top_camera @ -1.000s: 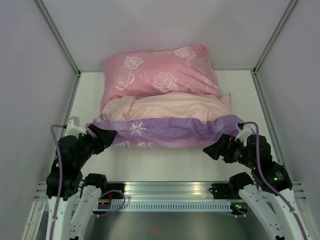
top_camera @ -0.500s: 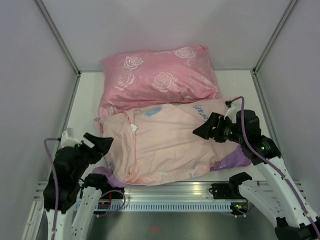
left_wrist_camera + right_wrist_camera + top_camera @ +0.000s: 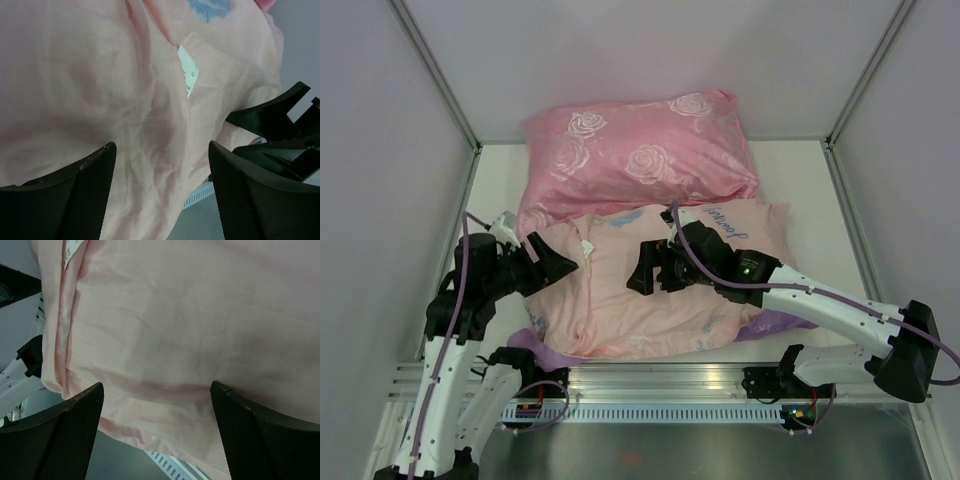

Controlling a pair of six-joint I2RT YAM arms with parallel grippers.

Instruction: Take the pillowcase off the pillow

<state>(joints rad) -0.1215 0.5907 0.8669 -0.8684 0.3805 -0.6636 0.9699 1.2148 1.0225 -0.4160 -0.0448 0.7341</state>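
White table [image 3: 800,180] between grey walls carries everything, and at its far side lies a rose-patterned pillow [image 3: 640,150] that I am to take the pillowcase off. Beginning at the left: my left gripper [image 3: 555,264] hangs at the left end of the pillowcase [image 3: 620,300], tilted down and pointing to the right, its fingers [image 3: 75,195] apart with nothing between them. In the left wrist view the pale pink cloth fills the space ahead of these fingers, and a small white label [image 3: 189,75] sits on a seam there. The pillowcase shows its plain inside outward, and its long axis runs from my left fingers to my right ones, across both arms. A purple edge [image 3: 542,345] comes out on the side toward my bases. The pillow itself I can see; its plump shape lies beyond this cloth. My right gripper [image 3: 642,278] reaches above the middle of the case, pointing left toward the other gripper, its fingers [image 3: 60,435] apart too, the cloth directly ahead and nothing clamped. I cannot tell if any fingertip touches the fabric. I judge the right gripper is nearer to the loose middle, but the next pinch belongs to the left, which may hold the end
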